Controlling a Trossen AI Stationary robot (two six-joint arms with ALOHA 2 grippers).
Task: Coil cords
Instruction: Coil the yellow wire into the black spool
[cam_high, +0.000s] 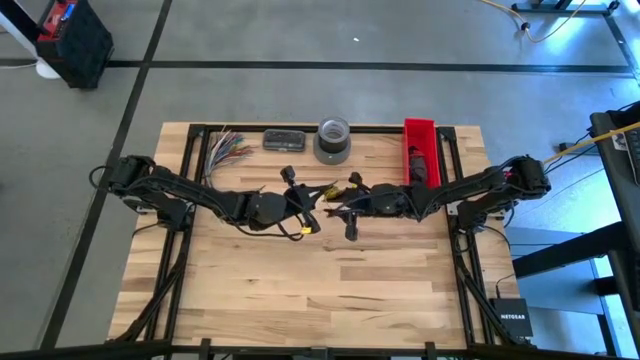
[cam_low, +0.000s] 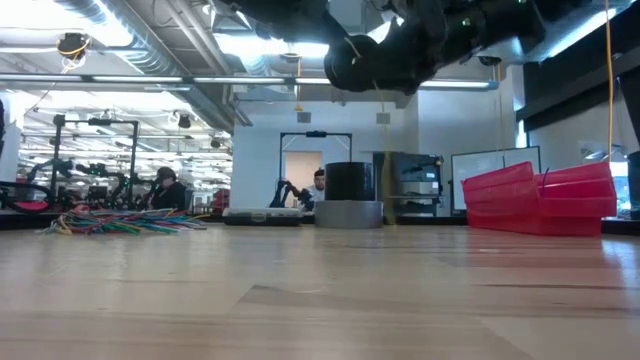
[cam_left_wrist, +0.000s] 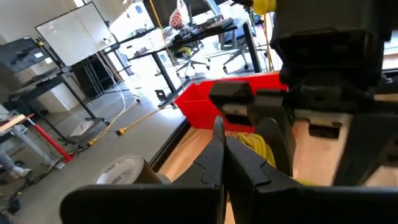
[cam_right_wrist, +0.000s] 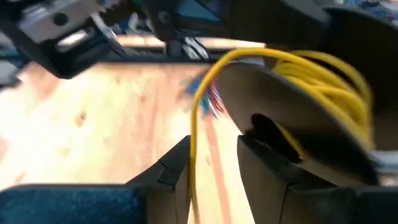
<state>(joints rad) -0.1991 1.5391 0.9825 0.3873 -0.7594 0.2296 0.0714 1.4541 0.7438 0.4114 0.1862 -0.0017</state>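
Both arms met over the middle of the desk, held clear above its surface. The left gripper had its jaws pressed together, apparently pinching the cord, whose yellow loops hung between the two grippers. The right gripper stood with its jaws partly apart, a yellow strand running down between them, seemingly not clamped. The step looked like mid-winding: one side anchoring the bundle, the other between grips. Next, the right jaws would probably need to close on the loose strand and lead it round the bundle without tugging it out of the left jaws.
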